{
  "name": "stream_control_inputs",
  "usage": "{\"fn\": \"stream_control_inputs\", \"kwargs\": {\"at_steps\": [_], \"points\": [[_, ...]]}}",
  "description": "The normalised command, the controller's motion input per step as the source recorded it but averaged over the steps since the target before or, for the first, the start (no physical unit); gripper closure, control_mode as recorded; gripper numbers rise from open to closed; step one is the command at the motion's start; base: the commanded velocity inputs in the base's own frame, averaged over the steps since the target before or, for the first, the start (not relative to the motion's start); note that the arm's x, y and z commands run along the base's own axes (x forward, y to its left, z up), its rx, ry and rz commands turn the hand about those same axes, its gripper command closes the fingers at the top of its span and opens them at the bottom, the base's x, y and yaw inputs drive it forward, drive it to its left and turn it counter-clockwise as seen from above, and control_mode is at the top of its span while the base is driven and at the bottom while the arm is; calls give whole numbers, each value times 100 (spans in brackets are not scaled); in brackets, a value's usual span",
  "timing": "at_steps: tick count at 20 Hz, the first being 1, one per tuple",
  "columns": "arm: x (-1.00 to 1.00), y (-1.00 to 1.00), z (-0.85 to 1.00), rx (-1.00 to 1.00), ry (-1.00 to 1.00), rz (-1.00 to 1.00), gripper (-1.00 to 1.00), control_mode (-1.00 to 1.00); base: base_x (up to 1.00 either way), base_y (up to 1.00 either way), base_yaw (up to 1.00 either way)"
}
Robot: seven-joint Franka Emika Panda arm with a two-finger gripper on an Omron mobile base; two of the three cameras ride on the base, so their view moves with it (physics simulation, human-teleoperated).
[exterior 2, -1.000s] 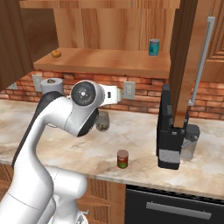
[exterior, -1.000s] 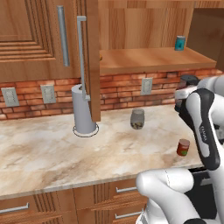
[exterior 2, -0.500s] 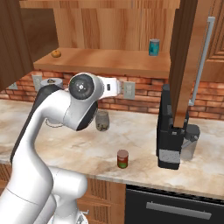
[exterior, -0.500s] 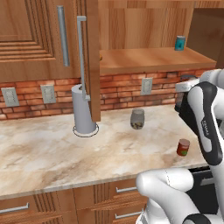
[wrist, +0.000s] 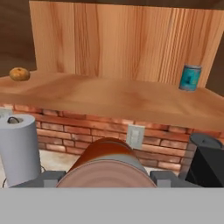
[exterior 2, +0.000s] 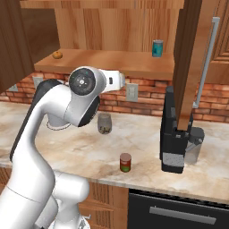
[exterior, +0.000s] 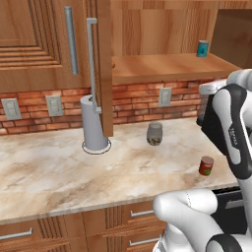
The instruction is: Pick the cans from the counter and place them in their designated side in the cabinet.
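Two-finger gripper [wrist: 107, 181] is closed around a short red cylindrical can [wrist: 106, 164] with a metal top, held up in front of the open brown wooden wall cabinet [wrist: 118, 39], just below its plain shelf board [wrist: 109, 98]. Second short red can [exterior 2: 125, 162] stands upright on the beige marbled stone counter [exterior 2: 80, 154], near the front edge. Greyish glass jar [exterior 2: 104, 123] stands farther back by the brick wall. Teal-blue can [wrist: 190, 77] sits on the shelf's right side; small orange fruit [wrist: 19, 74] on its far left.
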Motion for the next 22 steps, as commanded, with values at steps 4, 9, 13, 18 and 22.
{"fn": "stream_control_inputs", "kwargs": {"at_steps": [4,9,13,18,22], "points": [[16,0,19,0,-1,0,100,-100,0,0,0],[18,0,12,0,0,0,100,-100,0,0,0],[25,0,2,0,0,0,100,-100,0,0,0],[19,0,0,0,1,0,100,-100,0,0,0],[21,-1,0,0,1,0,100,-100,0,0,0]]}}
